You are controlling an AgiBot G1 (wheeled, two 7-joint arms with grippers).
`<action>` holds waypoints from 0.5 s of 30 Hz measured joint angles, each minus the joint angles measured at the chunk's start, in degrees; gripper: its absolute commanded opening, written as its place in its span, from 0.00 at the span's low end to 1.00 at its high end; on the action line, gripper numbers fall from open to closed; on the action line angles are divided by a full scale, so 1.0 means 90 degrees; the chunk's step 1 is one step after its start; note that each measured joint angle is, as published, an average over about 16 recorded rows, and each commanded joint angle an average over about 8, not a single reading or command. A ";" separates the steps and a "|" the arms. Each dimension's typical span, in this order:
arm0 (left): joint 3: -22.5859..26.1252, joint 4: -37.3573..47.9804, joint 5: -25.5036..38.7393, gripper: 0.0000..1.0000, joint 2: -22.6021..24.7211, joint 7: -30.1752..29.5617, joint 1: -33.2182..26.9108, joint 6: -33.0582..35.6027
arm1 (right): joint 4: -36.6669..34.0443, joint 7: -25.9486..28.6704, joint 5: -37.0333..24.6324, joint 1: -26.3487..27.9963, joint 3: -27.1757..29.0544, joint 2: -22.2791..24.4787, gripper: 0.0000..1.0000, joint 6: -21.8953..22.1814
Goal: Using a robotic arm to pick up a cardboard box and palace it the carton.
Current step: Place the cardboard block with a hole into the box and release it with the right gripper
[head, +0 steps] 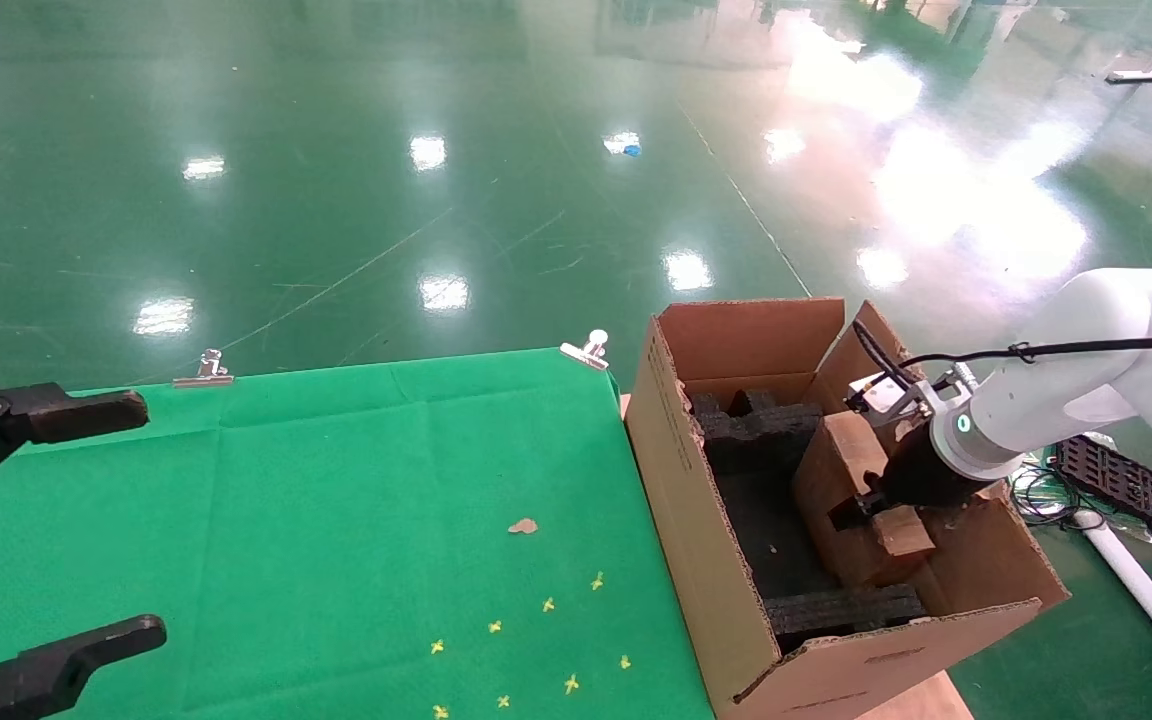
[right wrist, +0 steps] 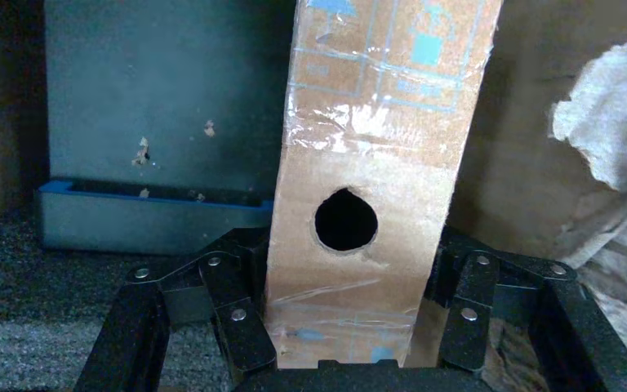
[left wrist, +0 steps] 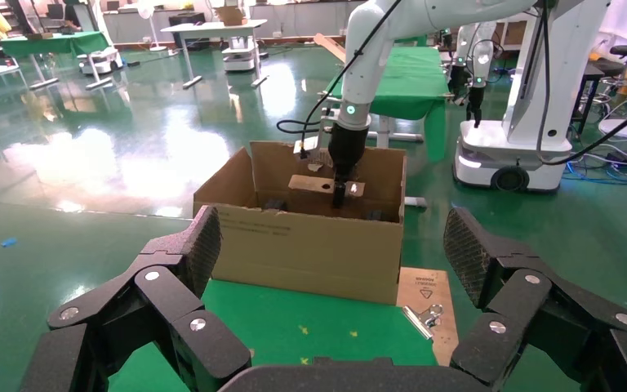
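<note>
Inside carton (head: 696, 520) — right gripper (head: 861, 505) clamped on cardboard box (head: 841, 470), foam blocks (head: 756, 425) around; left gripper (left wrist: 326, 269) apart.

We see a small brown cardboard box (right wrist: 375, 180), glossy with clear tape, inside a large matt corrugated carton (head: 706, 520) holding rough black foam blocks (head: 751, 430); beside the carton, green cloth (head: 336, 520).

Right gripper (head: 861, 505) clamped, arm reaching down-left, left gripper (head: 36, 530) spread wide, parked
</note>
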 measured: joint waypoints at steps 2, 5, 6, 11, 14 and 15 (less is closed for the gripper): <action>0.0001 0.0000 0.0000 1.00 0.0000 0.0000 0.0000 0.0000 | -0.0151 -0.0133 0.0062 -0.0051 0.0030 -0.0064 0.69 -0.0010; 0.0002 0.0000 -0.0001 1.00 -0.0001 0.0001 0.0000 -0.0001 | -0.0367 -0.0321 0.0138 -0.0083 0.0067 -0.0148 1.00 -0.0060; 0.0002 0.0000 -0.0001 1.00 -0.0001 0.0001 0.0000 -0.0001 | -0.0435 -0.0377 0.0159 -0.0086 0.0078 -0.0173 1.00 -0.0083; 0.0004 0.0000 -0.0003 1.00 -0.0002 0.0002 -0.0001 -0.0002 | -0.0747 -0.0615 0.0225 -0.0069 0.0114 -0.0289 1.00 -0.0195; 0.0005 0.0000 -0.0003 1.00 -0.0002 0.0002 -0.0001 -0.0002 | -0.0906 -0.0714 0.0235 -0.0046 0.0121 -0.0356 1.00 -0.0247; 0.0005 0.0000 -0.0004 1.00 -0.0002 0.0003 -0.0001 -0.0002 | -0.0953 -0.0741 0.0236 -0.0037 0.0122 -0.0376 1.00 -0.0263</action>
